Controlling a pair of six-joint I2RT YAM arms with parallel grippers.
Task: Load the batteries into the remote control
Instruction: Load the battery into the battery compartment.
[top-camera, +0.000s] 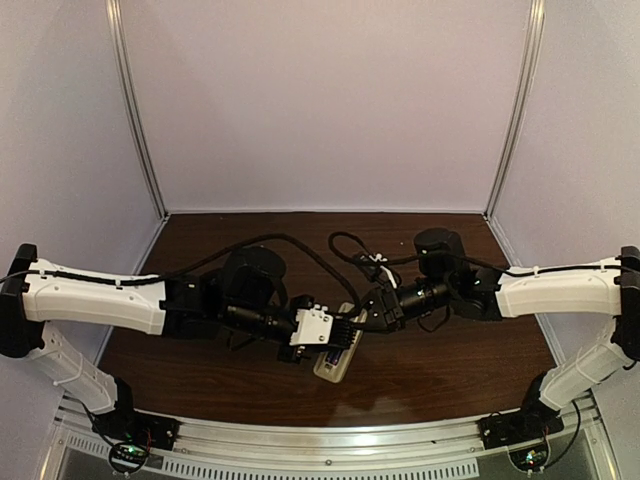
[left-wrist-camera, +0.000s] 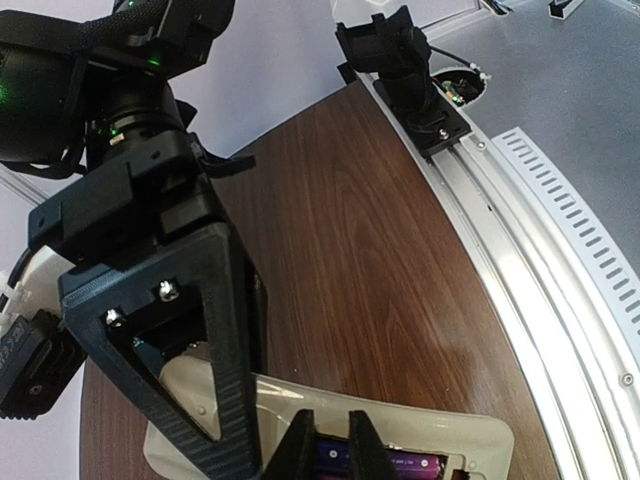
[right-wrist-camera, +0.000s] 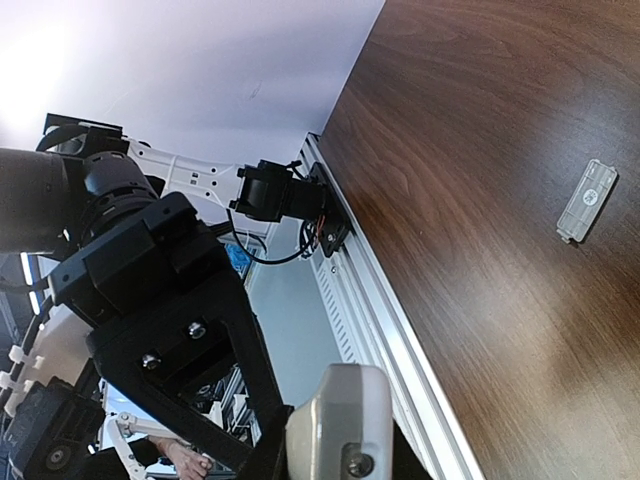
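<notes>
The remote control (left-wrist-camera: 445, 432) is held beige back up, well above the wood, with its battery recess uncovered. Purple-blue batteries (left-wrist-camera: 410, 463) lie lengthwise in the recess. My left gripper (left-wrist-camera: 333, 445) has its tips right over the recess. They stand a narrow gap apart, and one battery shows through the gap. My right gripper (right-wrist-camera: 340, 455) is shut on the remote's (right-wrist-camera: 338, 405) end, and its black finger (left-wrist-camera: 225, 330) crosses the left wrist view. From above, both grippers (top-camera: 345, 335) (top-camera: 366, 321) meet over the remote (top-camera: 335, 362) at the table's near middle.
A small flat grey-white cover piece (right-wrist-camera: 587, 200) lies alone on the brown table (top-camera: 440, 370). The aluminium rail (top-camera: 330, 440) with the arm bases runs along the near edge. White walls close in the back and both sides.
</notes>
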